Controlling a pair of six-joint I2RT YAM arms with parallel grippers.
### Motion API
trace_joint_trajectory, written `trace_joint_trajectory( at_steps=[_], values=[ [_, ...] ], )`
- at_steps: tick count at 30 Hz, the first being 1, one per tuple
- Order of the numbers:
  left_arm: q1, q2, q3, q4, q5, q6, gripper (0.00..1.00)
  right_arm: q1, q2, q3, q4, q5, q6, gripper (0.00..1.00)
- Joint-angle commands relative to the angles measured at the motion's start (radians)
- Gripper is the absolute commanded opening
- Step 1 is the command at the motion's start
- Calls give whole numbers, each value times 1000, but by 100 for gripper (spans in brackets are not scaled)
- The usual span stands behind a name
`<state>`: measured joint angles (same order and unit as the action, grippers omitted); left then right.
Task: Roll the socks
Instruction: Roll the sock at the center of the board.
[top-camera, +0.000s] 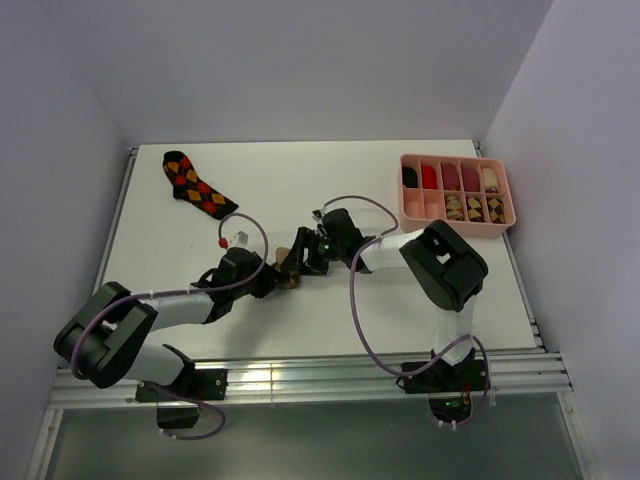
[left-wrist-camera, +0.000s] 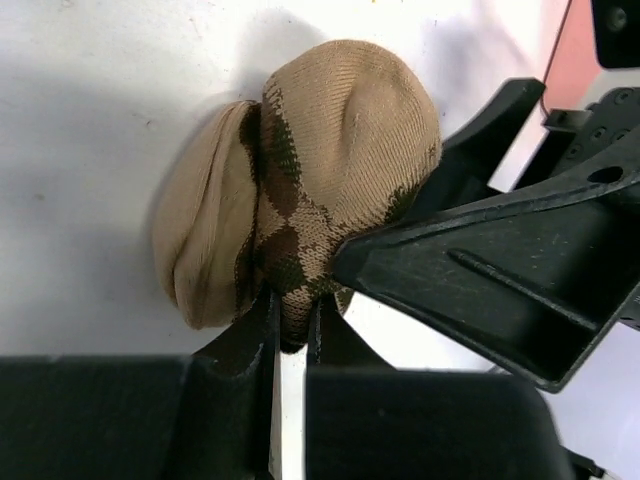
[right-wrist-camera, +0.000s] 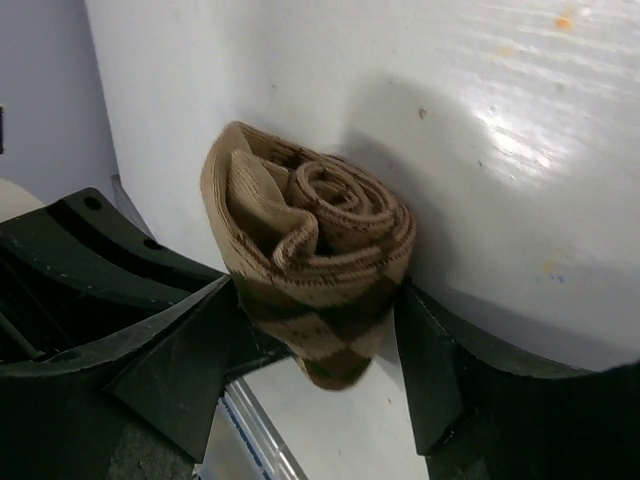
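A tan-brown-cream argyle sock, rolled into a bundle, sits mid-table between both grippers. In the left wrist view my left gripper is shut on the lower edge of this sock. The right wrist view shows the roll's spiral end. My right gripper stands open, one finger close on each side of the roll. A black-red-orange argyle sock lies flat at the back left, away from both arms.
A pink divided tray at the back right holds rolled socks in its compartments. White walls close the table on three sides. The arms' cables loop over the table's middle. One of the right gripper's fingers crosses the left wrist view.
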<state>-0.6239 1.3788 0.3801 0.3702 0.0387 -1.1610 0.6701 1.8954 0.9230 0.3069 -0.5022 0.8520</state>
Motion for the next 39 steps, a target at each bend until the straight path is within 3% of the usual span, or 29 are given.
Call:
trace_joint_trajectory(
  at_steps=[1,3,6,7,10,11,14,15,16,18,21,31,39],
  values=[
    [19,71,-18,-102,78,26,1,8,53,-13,141,-38,15,70],
    [32,88,-14,-105,89,35,1,8,76,-29,190,-48,30,66],
    [46,95,-4,-119,102,52,1,3,90,-39,215,-53,27,48],
    [47,92,0,-126,101,57,1,0,88,-47,209,-50,19,30],
    [49,86,22,-155,89,83,1,-10,62,-56,155,-16,-22,0],
    [49,83,28,-165,72,101,1,-12,53,-53,100,10,-37,0],
    [47,74,63,-214,49,136,21,-14,15,-38,-12,46,-85,0],
    [47,60,83,-229,20,145,38,-14,-7,-23,-46,82,-97,0],
    [41,49,94,-267,-2,153,44,-12,-16,-15,-80,100,-116,0],
    [12,17,131,-312,-84,176,56,-12,-39,25,-199,161,-131,0],
    [-55,-20,184,-413,-192,187,66,-6,-50,83,-334,211,-140,0],
    [-350,37,407,-603,-664,265,70,34,-18,276,-682,333,-142,0],
    [-444,201,546,-596,-772,339,70,59,24,344,-749,340,-149,0]
  ],
)
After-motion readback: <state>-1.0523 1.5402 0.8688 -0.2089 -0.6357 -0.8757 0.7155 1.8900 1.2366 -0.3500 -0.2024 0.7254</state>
